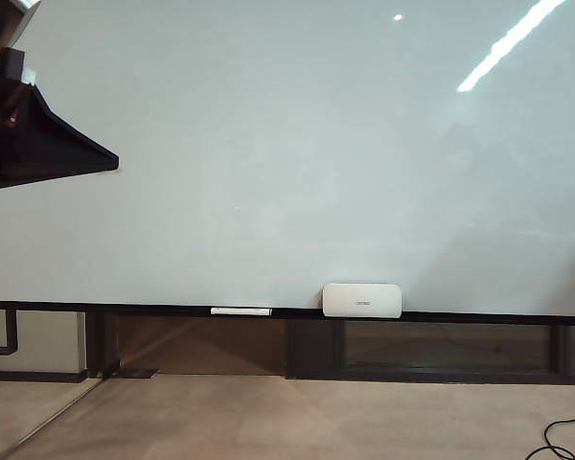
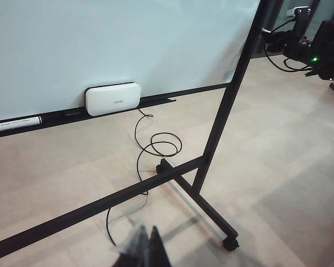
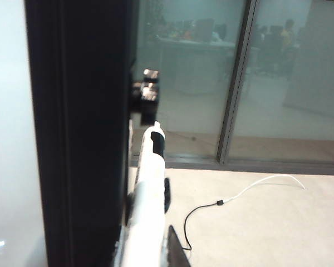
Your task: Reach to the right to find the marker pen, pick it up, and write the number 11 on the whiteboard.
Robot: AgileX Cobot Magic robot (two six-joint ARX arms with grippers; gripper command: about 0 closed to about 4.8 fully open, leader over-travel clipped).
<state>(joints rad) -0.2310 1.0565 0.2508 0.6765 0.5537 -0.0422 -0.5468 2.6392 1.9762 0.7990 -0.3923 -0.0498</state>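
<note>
Left gripper [image 2: 145, 250]: only blurred dark fingertips, cut by frame edge. Right gripper [image 3: 156, 245]: mostly out of frame, jaws closed on marker pen [image 3: 147, 189], its lower end cropped. Whiteboard [image 1: 287, 153] edges cropped; surface looks blank, prob.

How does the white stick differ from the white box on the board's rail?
The white stick is thin and lies flat along the rail; the white box is bulkier and stands on its long edge against the whiteboard. The stick has dark ends; the box is plain with rounded corners. Both are white and untouched: the left pincer hangs shut above the floor, the right pincer grips the marker pen beside the board's frame.
</note>
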